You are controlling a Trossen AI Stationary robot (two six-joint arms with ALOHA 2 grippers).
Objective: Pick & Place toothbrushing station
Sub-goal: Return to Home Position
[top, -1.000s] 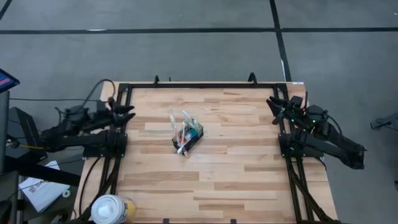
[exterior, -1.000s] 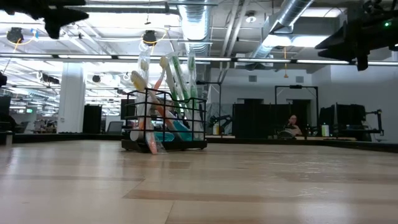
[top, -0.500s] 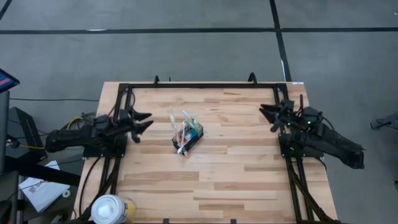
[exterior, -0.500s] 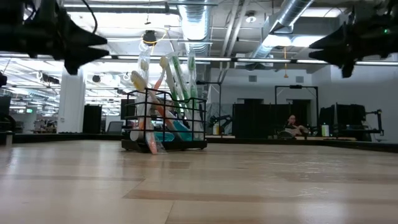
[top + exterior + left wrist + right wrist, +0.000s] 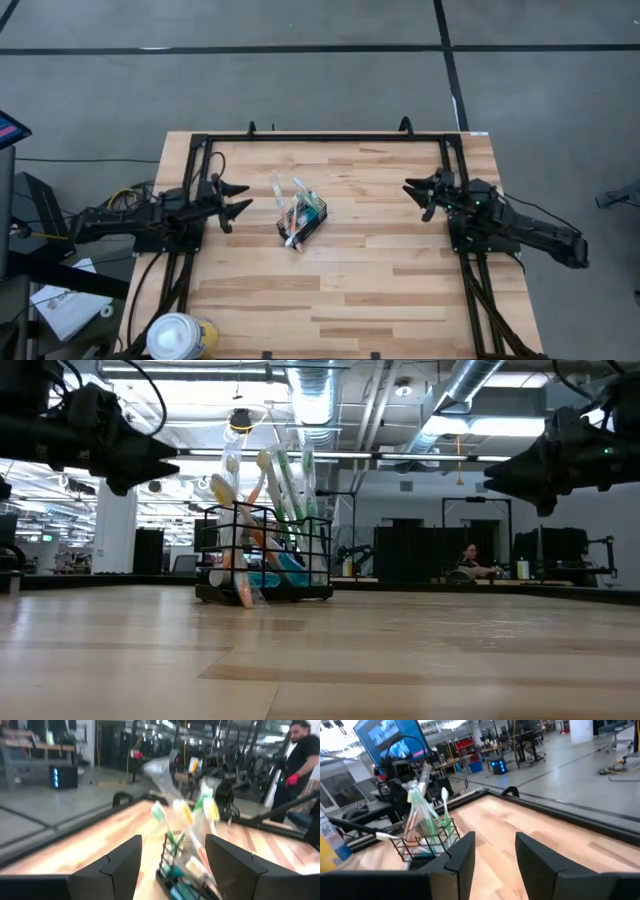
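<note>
A small black wire-mesh holder (image 5: pixel 301 221) stands on its base on the wooden table, left of centre, with several mixed-colour toothbrushes (image 5: pixel 297 205) sticking up and leaning out of it. It also shows in the low view (image 5: pixel 265 563), the left wrist view (image 5: pixel 186 870) and the right wrist view (image 5: pixel 425 842). My left gripper (image 5: pixel 238 196) is open, above the table just left of the holder, fingers pointing at it. My right gripper (image 5: pixel 418 194) is open, above the table's right part, well clear of the holder.
A black metal frame (image 5: pixel 330 137) runs along the table's far edge and down both sides. A large white-and-yellow round container (image 5: pixel 178 336) stands at the near left corner. A person (image 5: pixel 300 755) stands in the room beyond the table. Bare wood lies between holder and right gripper.
Both arms have swung in from the table's side edges over the table. My left gripper has gone toward the holder from the left edge. My right gripper has gone from the right edge toward the table's middle. The holder and toothbrushes have kept still.
</note>
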